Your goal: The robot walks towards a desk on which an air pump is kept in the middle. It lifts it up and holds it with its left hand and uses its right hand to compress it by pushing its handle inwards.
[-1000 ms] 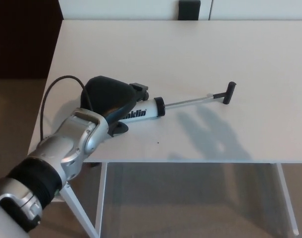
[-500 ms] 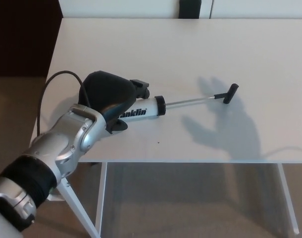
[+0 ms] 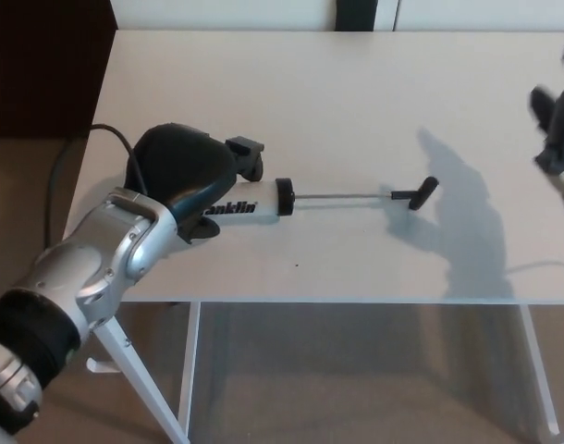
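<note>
Air pump clasped by left hand; right hand blurred, fingers' state unclear.

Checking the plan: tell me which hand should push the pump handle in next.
Right hand: it is free and nearer the handle. The left hand already wraps the air pump barrel.

A white desk on white legs stands over beige floor; behind, perhaps white cabinets.
</note>
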Available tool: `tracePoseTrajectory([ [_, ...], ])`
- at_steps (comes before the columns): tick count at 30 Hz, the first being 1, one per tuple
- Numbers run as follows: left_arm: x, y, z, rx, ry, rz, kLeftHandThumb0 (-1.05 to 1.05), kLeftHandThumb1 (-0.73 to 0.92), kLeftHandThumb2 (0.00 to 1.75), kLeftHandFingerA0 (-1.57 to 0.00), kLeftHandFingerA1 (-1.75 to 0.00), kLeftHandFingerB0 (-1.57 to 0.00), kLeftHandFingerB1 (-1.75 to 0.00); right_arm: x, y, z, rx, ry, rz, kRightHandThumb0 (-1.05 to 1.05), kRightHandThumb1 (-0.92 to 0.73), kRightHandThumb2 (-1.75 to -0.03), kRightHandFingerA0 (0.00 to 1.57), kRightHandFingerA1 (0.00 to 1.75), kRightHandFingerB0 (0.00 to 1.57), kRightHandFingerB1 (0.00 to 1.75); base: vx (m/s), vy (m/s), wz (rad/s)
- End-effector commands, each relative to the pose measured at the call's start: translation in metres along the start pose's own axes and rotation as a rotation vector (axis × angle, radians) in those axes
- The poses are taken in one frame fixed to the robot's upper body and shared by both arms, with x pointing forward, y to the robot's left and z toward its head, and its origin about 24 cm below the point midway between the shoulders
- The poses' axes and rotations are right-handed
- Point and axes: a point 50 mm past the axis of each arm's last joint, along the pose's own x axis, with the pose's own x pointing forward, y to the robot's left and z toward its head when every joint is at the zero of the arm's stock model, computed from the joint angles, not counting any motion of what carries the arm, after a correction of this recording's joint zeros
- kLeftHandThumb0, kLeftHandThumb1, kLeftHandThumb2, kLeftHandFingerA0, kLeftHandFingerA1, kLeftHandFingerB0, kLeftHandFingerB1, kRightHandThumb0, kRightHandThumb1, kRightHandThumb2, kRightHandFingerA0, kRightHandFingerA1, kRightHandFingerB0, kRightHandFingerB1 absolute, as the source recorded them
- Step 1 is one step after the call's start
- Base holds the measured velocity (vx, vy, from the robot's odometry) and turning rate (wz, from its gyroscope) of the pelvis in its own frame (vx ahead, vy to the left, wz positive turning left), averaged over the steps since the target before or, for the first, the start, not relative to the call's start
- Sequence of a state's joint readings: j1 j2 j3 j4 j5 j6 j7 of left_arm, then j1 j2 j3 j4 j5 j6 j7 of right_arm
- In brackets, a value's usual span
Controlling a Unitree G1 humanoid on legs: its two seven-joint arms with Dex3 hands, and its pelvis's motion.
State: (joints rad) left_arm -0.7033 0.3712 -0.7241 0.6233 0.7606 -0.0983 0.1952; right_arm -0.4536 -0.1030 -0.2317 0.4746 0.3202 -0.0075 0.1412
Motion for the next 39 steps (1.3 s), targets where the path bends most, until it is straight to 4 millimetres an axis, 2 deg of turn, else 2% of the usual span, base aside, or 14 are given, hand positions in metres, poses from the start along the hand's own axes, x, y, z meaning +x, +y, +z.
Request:
tracePoseTrajectory([
  [1,-0.021,0.001,-0.015,-0.033,-0.049,-0.016,-0.12,0.75,0.58,-0.74,-1.73,-0.75,-1.03,-0.001,0.002,-0.067,0.105,0.309,-0.051,-0.72,-0.71,-1.07,0.02,0.42,0.08,0.34,0.0,0.0,0.0],
  [3,-0.02,0.004,-0.015,-0.041,-0.044,-0.005,-0.12,0.77,0.58,-0.71,-1.75,-0.63,-1.32,0.0,0.003,-0.067,0.106,0.31,-0.049,-0.75,-0.91,-0.69,0.13,0.3,0.11,0.23,0.0,0.0,0.0],
  [8,-0.018,0.015,-0.014,-0.069,-0.04,0.036,-0.15,0.8,0.6,-0.71,-1.75,-0.62,-1.31,0.001,0.005,-0.07,0.111,0.313,-0.045,-0.74,-0.71,-1.06,0.05,0.43,0.05,0.35,0.0,0.0,0.0],
  [9,-0.018,0.018,-0.014,-0.09,-0.04,0.043,-0.14,0.82,0.59,-0.63,-1.75,-0.48,-1.56,0.001,0.006,-0.071,0.118,0.311,-0.035,-0.75,-0.91,-0.68,0.14,0.29,0.11,0.23,0.0,0.0,0.0],
  [12,-0.017,0.022,-0.013,-0.117,-0.04,0.051,-0.14,0.82,0.59,-0.63,-1.75,-0.48,-1.56,0.001,0.007,-0.072,0.128,0.308,-0.023,-0.75,-0.91,-0.68,0.14,0.29,0.11,0.23,0.0,0.0,0.0],
  [13,-0.016,0.024,-0.013,-0.116,-0.043,0.06,-0.12,0.79,0.57,-0.63,-1.75,-0.47,-1.59,0.001,0.009,-0.072,0.138,0.303,-0.02,-0.74,-0.72,-1.07,0.08,0.44,0.02,0.35,0.0,0.0,0.0],
  [21,-0.016,0.025,-0.009,-0.134,-0.046,0.054,-0.08,0.79,0.6,-0.81,-1.75,-0.55,-1.53,0.002,0.018,-0.07,0.226,0.263,0.01,-0.74,-0.73,-1.08,0.07,0.44,0.01,0.32,0.0,0.0,0.0],
  [22,-0.017,0.025,-0.009,-0.132,-0.044,0.049,-0.06,0.76,0.61,-0.8,-1.72,-0.59,-1.49,0.002,0.019,-0.07,0.229,0.254,0.022,-0.77,-0.92,-0.69,0.14,0.29,0.1,0.22,0.0,0.0,0.0],
  [28,-0.018,0.022,-0.007,-0.118,-0.038,0.022,-0.09,0.8,0.62,-0.82,-1.73,-0.57,-1.5,0.0,0.025,-0.069,0.245,0.229,0.057,-0.79,-0.92,-0.7,0.13,0.28,0.1,0.22,0.0,0.0,0.0],
  [29,-0.018,0.021,-0.007,-0.119,-0.042,0.023,-0.06,0.79,0.6,-0.79,-1.75,-0.56,-1.54,-0.001,0.027,-0.069,0.24,0.219,0.065,-0.81,-0.75,-1.1,0.12,0.45,0.01,0.33,0.0,0.0,0.0],
  [32,-0.019,0.02,-0.007,-0.129,-0.046,0.024,-0.07,0.81,0.61,-0.82,-1.75,-0.58,-1.53,-0.002,0.031,-0.065,0.224,0.186,0.093,-0.8,-0.92,-0.7,0.13,0.3,0.12,0.23,0.0,0.0,0.0],
  [36,-0.019,0.019,-0.007,-0.134,-0.045,0.022,-0.07,0.81,0.61,-0.82,-1.75,-0.58,-1.53,-0.002,0.033,-0.064,0.218,0.17,0.109,-0.8,-0.92,-0.7,0.13,0.3,0.12,0.23,0.0,0.0,0.0],
  [37,-0.02,0.018,-0.007,-0.132,-0.047,0.028,-0.07,0.81,0.61,-0.81,-1.75,-0.58,-1.54,-0.003,0.039,-0.056,0.195,0.124,0.14,-0.77,-0.72,-1.09,0.05,0.43,0.05,0.35,0.0,0.0,0.0],
  [39,-0.02,0.017,-0.007,-0.13,-0.048,0.031,-0.1,0.78,0.63,-0.85,-1.71,-0.65,-1.48,-0.003,0.043,-0.051,0.175,0.095,0.158,-0.87,-0.77,-0.82,0.12,0.35,0.08,0.25,0.0,0.0,0.0],
])
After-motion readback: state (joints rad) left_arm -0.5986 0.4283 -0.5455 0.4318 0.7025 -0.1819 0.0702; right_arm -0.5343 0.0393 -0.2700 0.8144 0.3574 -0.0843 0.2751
